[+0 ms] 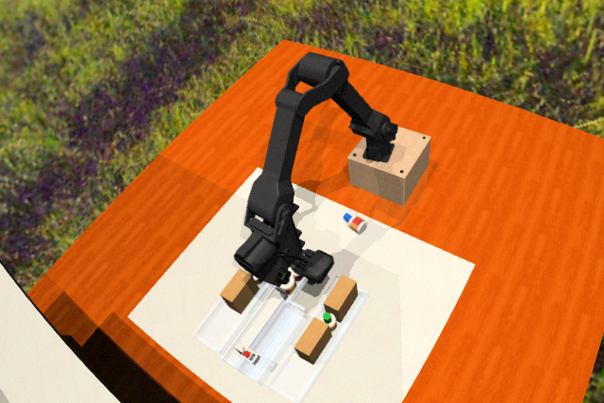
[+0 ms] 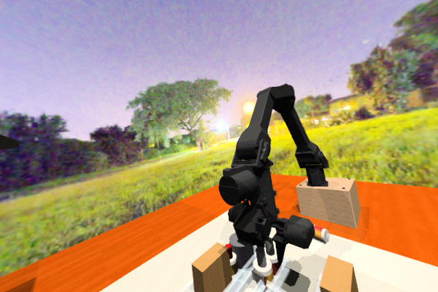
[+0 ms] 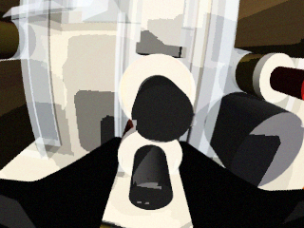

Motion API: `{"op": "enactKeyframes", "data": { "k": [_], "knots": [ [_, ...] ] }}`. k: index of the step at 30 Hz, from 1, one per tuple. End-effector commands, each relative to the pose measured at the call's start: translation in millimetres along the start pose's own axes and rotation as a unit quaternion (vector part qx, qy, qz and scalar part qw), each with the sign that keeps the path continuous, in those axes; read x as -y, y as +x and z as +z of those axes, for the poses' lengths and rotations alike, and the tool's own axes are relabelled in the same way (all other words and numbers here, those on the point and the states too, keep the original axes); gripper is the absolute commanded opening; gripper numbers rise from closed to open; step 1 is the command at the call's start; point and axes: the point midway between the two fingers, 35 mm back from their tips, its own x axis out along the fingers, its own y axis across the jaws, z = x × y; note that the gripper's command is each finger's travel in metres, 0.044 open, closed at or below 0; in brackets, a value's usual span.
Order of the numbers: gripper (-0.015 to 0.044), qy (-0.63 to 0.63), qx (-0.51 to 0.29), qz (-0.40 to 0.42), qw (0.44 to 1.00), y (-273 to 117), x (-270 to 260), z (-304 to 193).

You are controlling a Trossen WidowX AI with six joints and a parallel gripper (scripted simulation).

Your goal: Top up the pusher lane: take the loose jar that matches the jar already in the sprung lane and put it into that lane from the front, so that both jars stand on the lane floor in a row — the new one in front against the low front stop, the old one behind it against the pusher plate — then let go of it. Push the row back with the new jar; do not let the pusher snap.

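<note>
A jar with a white shoulder and dark cap [image 3: 161,109] [image 2: 262,265] [image 1: 289,285] stands in the middle clear lane of the rack [image 1: 307,394]. My gripper [image 3: 149,144] [image 2: 275,250] is shut on a second dark-capped jar [image 3: 151,182] [image 2: 272,257], which has a white shoulder and dark red body. The held jar is upright at the lane's front end, right beside the lane jar. Whether they touch, and whether the held jar's base is on the lane floor, cannot be told. The low front stop and pusher plate cannot be made out clearly.
Brown blocks [image 1: 239,292] [image 1: 340,298] [image 1: 313,341] stand on both side lanes. A green-capped jar [image 1: 329,321] is between two. A red-capped jar [image 3: 285,81] [image 2: 232,260] and grey cylinder [image 3: 256,140] [image 2: 242,253] are beside the front. A blue-capped jar [image 1: 358,224] lies nearer the arm base.
</note>
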Motion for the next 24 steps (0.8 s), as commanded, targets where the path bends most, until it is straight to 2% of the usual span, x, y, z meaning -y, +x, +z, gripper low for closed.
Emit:
{"op": "enactKeyframes", "data": {
  "k": [1,24],
  "knots": [
    [0.0,0.0,0.007,-0.001,1.0,0.2,0.3,2.3],
    [0.0,0.0,0.007,-0.001,1.0,0.4,0.3,-1.6]
  ]
}}
